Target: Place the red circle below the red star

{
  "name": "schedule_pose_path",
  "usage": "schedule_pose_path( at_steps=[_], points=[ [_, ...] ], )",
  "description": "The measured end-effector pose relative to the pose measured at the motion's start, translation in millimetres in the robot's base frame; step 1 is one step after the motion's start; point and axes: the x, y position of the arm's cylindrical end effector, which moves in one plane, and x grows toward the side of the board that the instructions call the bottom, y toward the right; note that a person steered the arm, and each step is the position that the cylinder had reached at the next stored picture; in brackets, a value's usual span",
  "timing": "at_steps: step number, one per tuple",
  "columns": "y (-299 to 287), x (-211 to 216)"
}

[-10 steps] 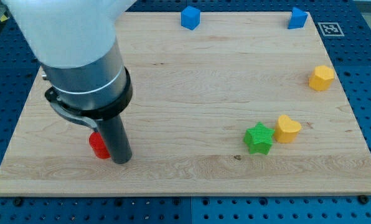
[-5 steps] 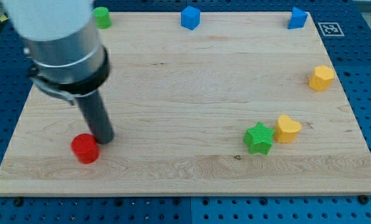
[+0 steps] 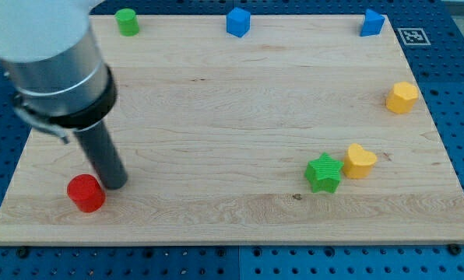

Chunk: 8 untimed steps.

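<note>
Rod ends in my tip [image 3: 115, 184], no claw fitted, so nothing is grasped; it sits just right of the red circle [image 3: 86, 193], near the wooden board's [image 3: 216, 101] lower left. Red star hidden. Close together: green star [image 3: 324, 173] touching yellow heart [image 3: 360, 161].

The arm's upper housing is a smooth, pale grey-white shell. Beneath it sits a broad grey metallic cylinder ringed by a thin light band, then a black collar with a small bracket. A straight, dark, matte rod ends at my tip [image 3: 114, 185].
</note>
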Motion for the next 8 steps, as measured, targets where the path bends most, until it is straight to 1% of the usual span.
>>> schedule_pose_path(
  at_steps=[1,2,3,4,5,6,8],
  points=[
    [-23.8,14.7],
    [-16.1,9.6],
    [44.9,-6.9],
    [71.4,11.2],
    [63.5,49.7],
    [22.9,63.9],
    [-12.4,63.6]
  ],
)
